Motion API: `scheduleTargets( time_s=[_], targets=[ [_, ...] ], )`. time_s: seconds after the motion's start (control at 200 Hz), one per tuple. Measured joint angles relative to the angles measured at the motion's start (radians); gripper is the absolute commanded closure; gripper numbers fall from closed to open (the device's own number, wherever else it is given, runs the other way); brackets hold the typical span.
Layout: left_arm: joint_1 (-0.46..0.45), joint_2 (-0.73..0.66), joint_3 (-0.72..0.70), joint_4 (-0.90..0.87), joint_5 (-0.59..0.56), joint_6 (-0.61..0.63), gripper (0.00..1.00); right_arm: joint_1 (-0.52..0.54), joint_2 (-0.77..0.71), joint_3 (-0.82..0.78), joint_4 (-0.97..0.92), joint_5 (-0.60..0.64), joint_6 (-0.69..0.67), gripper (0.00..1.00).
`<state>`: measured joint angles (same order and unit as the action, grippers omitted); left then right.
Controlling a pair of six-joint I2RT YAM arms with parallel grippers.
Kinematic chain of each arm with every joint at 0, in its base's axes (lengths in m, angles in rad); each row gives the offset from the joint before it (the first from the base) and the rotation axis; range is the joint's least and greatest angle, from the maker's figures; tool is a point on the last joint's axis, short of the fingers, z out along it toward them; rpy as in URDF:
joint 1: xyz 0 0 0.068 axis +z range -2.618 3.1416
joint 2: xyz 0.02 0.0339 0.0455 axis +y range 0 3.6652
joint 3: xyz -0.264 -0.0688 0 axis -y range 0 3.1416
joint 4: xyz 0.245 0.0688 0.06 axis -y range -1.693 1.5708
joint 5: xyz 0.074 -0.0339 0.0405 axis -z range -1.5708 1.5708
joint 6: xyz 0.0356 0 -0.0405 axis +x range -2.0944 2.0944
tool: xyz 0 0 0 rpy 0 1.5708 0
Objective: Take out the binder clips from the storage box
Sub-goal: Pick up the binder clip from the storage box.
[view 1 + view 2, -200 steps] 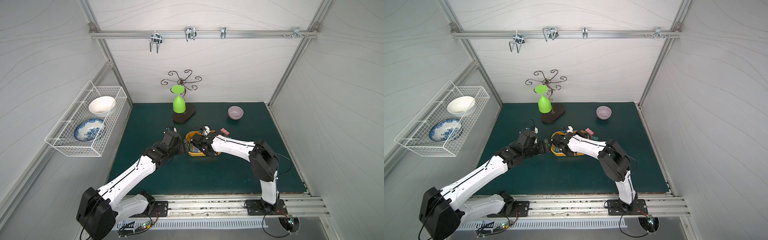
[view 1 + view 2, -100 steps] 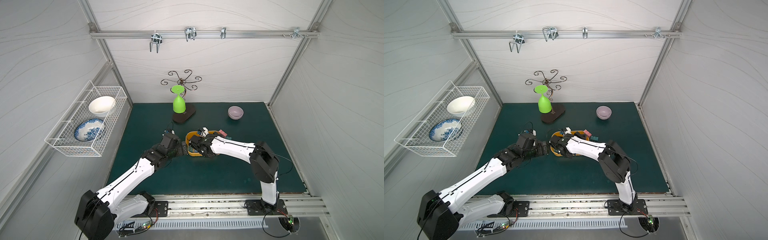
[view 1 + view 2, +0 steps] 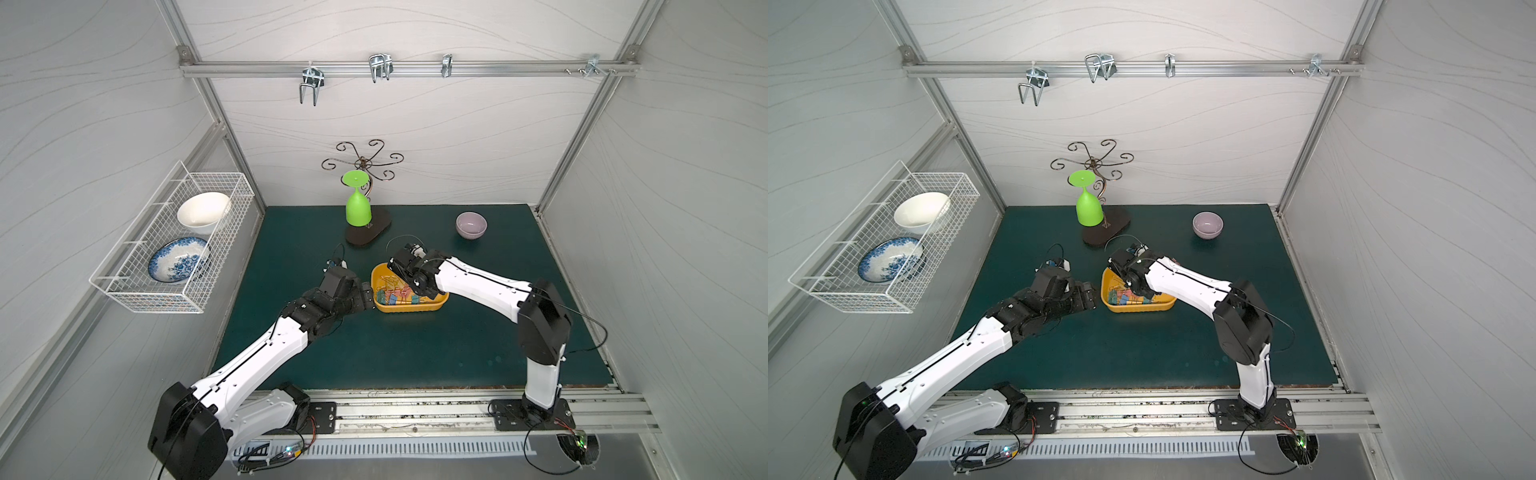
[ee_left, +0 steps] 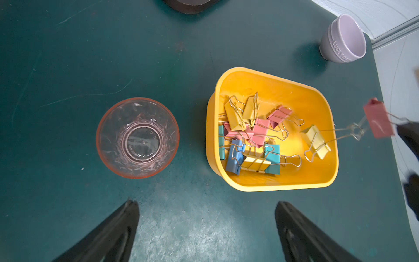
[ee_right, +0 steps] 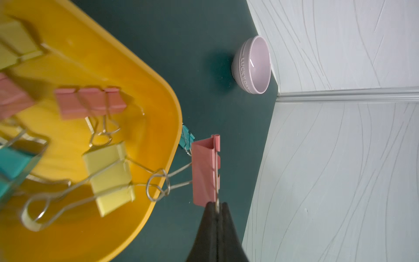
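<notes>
- Right claw [image 5: 217, 206] is pinched tight on one wire handle of a pink clip [image 5: 204, 172]. That clip hangs just outside the rim of the yellow box [image 5: 158, 136].
- Funny bit: the pink clip's other handle is hooked through a handle of a yellow clip [image 5: 108, 177], and the linked wires run across the rim. The yellow one is on the inside of the box, close to the wall. Can't tell if it's actually off the box floor.
- The rest of the clips [image 4: 249, 136] are a tangled heap in the box, yellow, pink, teal and blue, bunched toward one end.
- One teal clip [image 5: 187, 137] lies on the green surface [image 3: 374, 353], right beside the box's outer wall.
- Left claw [image 4: 206, 203] is spread wide with nothing between the fingers, hanging over bare surface. In a top view it's at the box's 9 o'clock, just beside the wall.
- A clear pinkish cup [image 4: 137, 138] stands upright near the box, not touching it.
- In a top view the box sits roughly mid-surface. From it, the little lilac bowl [image 3: 471, 225] is at about 1 o'clock, well apart. The upside-down green glass [image 3: 358, 210] over its dark stand [image 3: 370, 232] is at about 11 o'clock.
</notes>
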<state>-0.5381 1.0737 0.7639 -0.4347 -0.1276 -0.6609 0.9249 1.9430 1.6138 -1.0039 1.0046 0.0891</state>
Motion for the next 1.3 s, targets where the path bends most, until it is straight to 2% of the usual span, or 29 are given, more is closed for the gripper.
scheduleTargets(
  time_s=[0.15,0.31,0.425,0.6,0.85,0.98,1.146,1.301],
  targets=[
    [0.002,0.0,0.0,0.0,0.001,0.001,0.03,-0.018,-0.005,-0.04,-0.001,-0.029,-0.018,1.0],
    [0.003,0.0,-0.002,0.002,0.006,0.001,0.03,-0.056,0.039,0.023,-0.08,-0.05,0.006,1.0],
    [0.005,0.0,-0.008,0.008,0.016,0.001,0.04,-0.076,0.074,0.035,-0.126,-0.11,0.01,1.0],
    [0.007,0.001,-0.008,0.009,0.031,0.002,0.04,-0.069,0.149,0.087,-0.198,-0.081,0.042,1.0],
    [0.008,0.0,-0.008,0.011,0.035,0.002,0.04,-0.062,0.149,0.106,-0.236,-0.079,0.077,1.0],
    [0.008,-0.003,-0.011,0.014,0.035,0.002,0.04,-0.038,0.146,0.103,-0.237,-0.035,0.095,1.0],
    [0.01,-0.022,-0.025,0.031,0.058,0.008,0.05,0.006,0.114,0.096,-0.211,-0.037,0.1,1.0],
    [0.013,-0.042,-0.043,0.089,0.133,0.039,0.1,0.017,0.024,0.089,-0.158,-0.114,0.103,1.0]
  ],
)
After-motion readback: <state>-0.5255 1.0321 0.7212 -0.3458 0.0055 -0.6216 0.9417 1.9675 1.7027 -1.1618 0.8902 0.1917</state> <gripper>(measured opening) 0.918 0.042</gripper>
